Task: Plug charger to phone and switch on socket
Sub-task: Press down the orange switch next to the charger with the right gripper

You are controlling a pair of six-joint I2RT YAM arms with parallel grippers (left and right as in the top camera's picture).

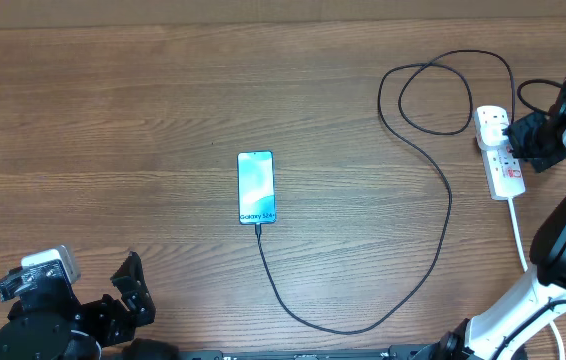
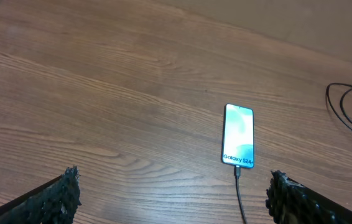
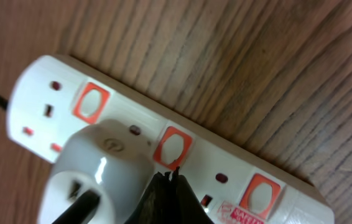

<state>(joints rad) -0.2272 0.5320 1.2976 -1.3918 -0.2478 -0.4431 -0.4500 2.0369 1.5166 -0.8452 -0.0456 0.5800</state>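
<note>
Adapter (image 3: 98,168) crowds R jaws, pressed together at socket (image 3: 132,109) switch (image 3: 173,148); L jaws spread, apart from phone (image 2: 239,135).

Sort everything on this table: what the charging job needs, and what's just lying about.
Needed: phone; charger cable, plugged into the phone; power strip; right gripper, shut at a red switch.
Lying about: nothing loose. Only the left gripper, open and idle over the bare table.
</note>
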